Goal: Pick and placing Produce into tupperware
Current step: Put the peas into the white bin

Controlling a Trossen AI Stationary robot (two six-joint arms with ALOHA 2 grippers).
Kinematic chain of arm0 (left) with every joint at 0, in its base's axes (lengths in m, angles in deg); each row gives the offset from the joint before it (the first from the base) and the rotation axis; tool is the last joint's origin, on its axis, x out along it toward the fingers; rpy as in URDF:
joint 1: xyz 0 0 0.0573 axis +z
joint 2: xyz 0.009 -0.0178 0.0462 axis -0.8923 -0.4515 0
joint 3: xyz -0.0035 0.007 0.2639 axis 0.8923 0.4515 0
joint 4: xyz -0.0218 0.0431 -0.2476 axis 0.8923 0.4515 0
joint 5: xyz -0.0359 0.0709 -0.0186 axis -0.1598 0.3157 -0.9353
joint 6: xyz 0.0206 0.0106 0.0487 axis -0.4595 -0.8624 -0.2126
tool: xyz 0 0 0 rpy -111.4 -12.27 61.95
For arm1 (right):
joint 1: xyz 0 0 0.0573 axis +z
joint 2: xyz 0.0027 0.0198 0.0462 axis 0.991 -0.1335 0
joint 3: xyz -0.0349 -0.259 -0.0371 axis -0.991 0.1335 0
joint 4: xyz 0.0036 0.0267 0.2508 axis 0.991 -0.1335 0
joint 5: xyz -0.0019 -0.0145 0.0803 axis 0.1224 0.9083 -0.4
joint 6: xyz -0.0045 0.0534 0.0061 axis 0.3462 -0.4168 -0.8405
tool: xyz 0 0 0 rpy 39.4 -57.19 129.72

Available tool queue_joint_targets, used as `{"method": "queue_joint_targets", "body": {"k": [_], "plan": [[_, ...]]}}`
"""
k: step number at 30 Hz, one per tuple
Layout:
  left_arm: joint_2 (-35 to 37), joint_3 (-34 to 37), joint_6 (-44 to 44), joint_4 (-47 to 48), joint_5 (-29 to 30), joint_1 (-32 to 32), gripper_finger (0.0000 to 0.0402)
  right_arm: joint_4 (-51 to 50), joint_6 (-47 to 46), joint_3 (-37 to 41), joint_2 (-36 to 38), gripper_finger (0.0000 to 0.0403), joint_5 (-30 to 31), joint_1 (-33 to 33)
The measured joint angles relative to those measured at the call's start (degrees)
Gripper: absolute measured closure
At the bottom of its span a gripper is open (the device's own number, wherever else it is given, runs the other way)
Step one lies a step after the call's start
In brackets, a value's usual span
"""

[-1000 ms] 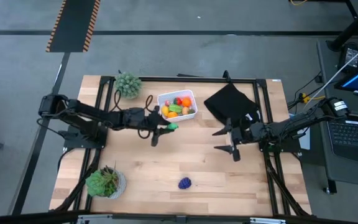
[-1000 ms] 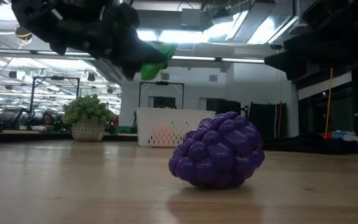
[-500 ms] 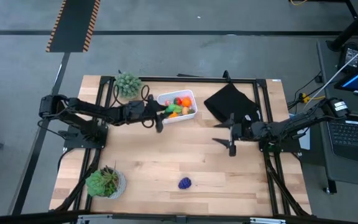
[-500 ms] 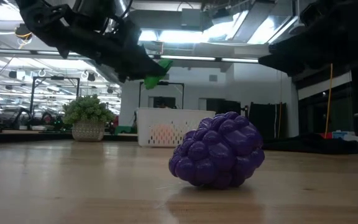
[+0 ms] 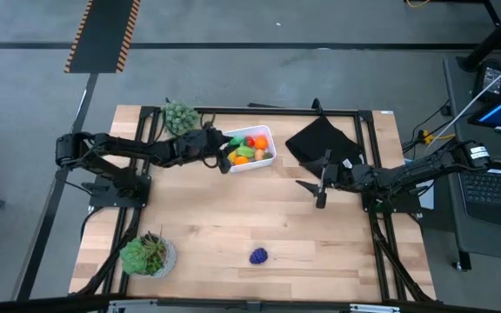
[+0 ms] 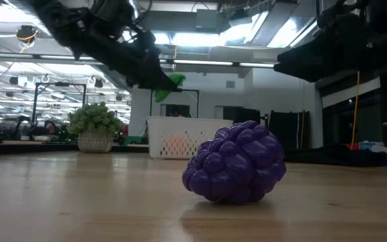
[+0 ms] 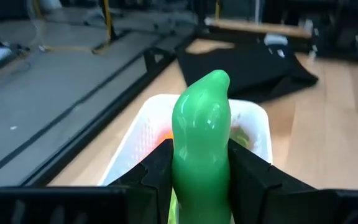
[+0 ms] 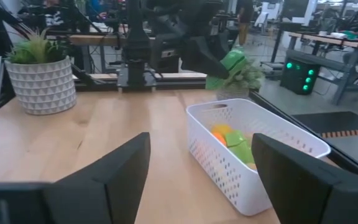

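The white tupperware stands at the table's far middle and holds several yellow, orange, red and green toy produce pieces. My left gripper is at the tub's left end, above the table, shut on a glossy green toy vegetable, which also shows in the low view. A purple toy grape bunch lies on the table near the front edge. My right gripper hangs open right of the tub, with nothing between its fingers. My left gripper pinches the green vegetable by its two sides between its two fingers. The rounded end sticks out past the fingertips toward the tub. The fingers come from the table's left, slanting slightly down. The piece is lifted clear of the table.
A black folded cloth lies right of the tub, just beyond my right gripper. One potted plant stands at the far left next to my left arm, another at the near left. Bare wood lies around the grapes.
My left gripper has swung toward the table's far edge with the green vegetable, from in front of the tub to its left end, and now points into the tub. My right gripper has drifted slightly toward the far edge, still open.
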Motion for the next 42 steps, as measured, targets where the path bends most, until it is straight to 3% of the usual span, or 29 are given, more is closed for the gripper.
{"method": "queue_joint_targets", "body": {"k": [3, 19, 27, 42], "plan": [[-0.04, -4.67, -1.47, 8.93, -3.34, 1.31, 0.0293, -0.05, 0.02, 0.00, 0.00, 0.0121, 0.00, -0.39], [-3.91, -26.98, -7.96, 45.22, -7.92, 5.00, 0.0293, -0.43, 0.00, 0.00, 0.00, 0.0121, -0.02, -0.74], [-9.99, -31.80, -9.42, 49.37, -11.64, 5.33, 0.0293, -1.13, 0.00, 0.00, 0.00, 0.0121, -0.02, -0.74], [-22.05, -33.21, -11.00, 46.95, -10.33, 8.46, 0.0285, -1.36, 0.00, 0.00, 0.00, 0.0121, -0.04, -0.74]]}}
